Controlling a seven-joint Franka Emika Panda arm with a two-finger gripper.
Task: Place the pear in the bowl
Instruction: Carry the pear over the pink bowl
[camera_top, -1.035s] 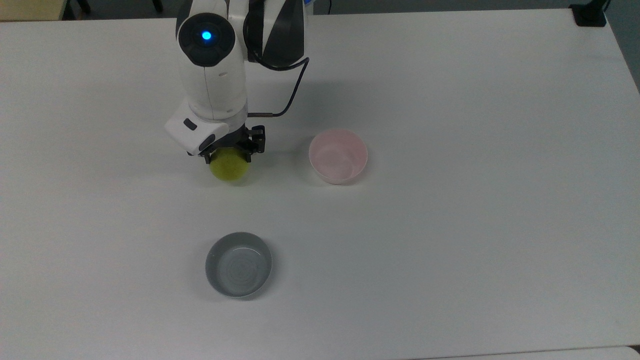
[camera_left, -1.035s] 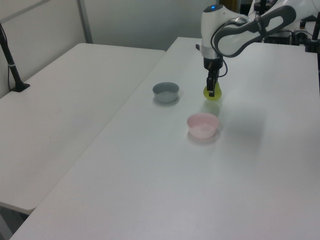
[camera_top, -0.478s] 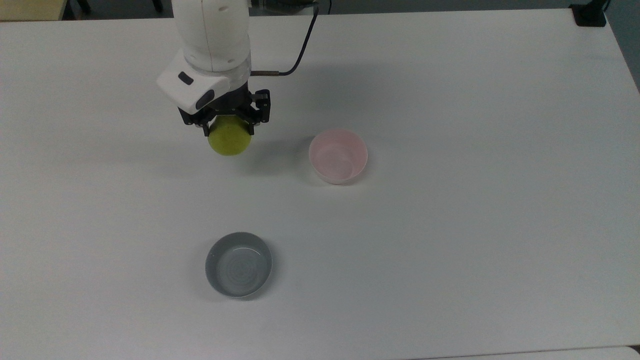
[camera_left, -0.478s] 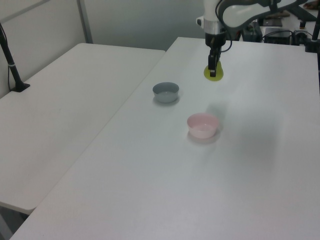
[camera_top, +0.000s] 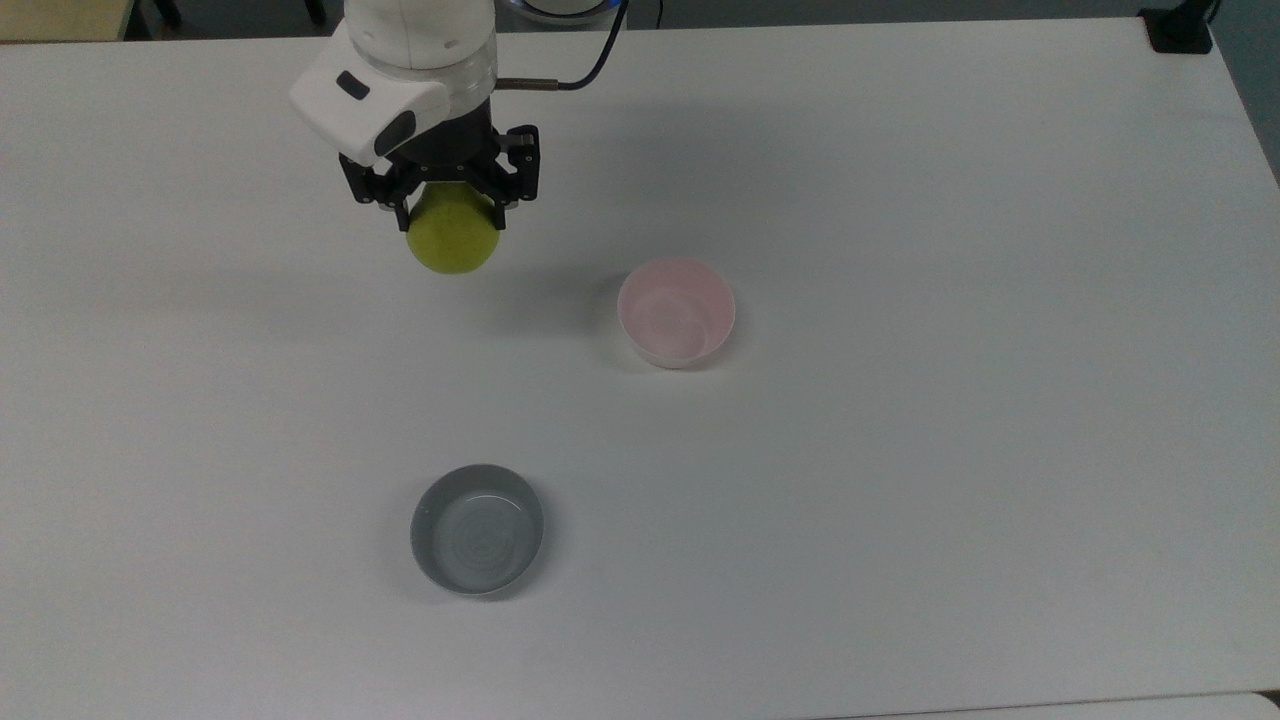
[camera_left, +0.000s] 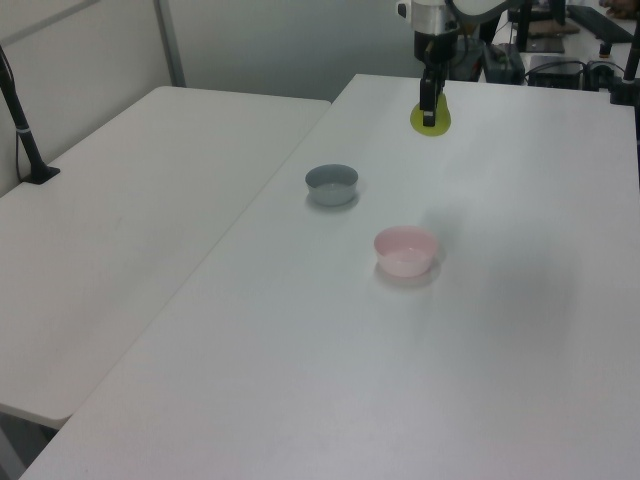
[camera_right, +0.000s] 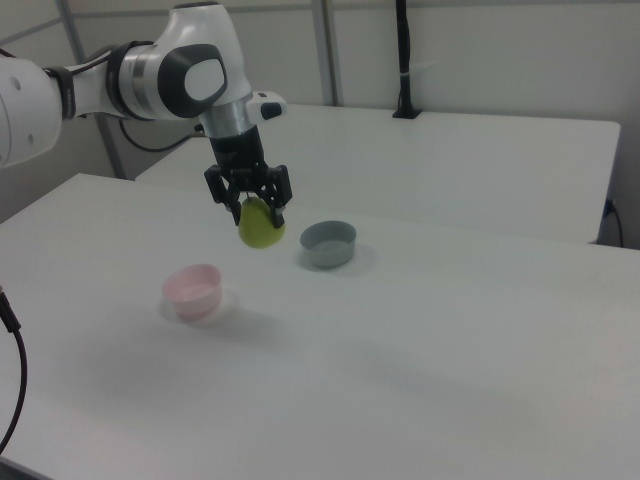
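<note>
The yellow-green pear (camera_top: 453, 238) (camera_left: 430, 116) (camera_right: 260, 228) hangs well above the white table, and my gripper (camera_top: 450, 208) (camera_right: 257, 213) is shut on its upper part. The pale pink bowl (camera_top: 676, 312) (camera_left: 405, 249) (camera_right: 193, 289) stands empty on the table. In the top view the pear is to the left of the bowl and a little higher in the picture. In the right view the pear floats above and to the right of the bowl.
A grey bowl (camera_top: 477, 529) (camera_left: 331, 183) (camera_right: 328, 243) with a ringed inside stands apart from the pink one. A second white table (camera_left: 120, 200) adjoins this one in the left view, with a black post (camera_left: 25, 135) at its edge.
The arm has risen from the table with the pear in its grip, and in the top view it has drifted up. Both bowls stay put.
</note>
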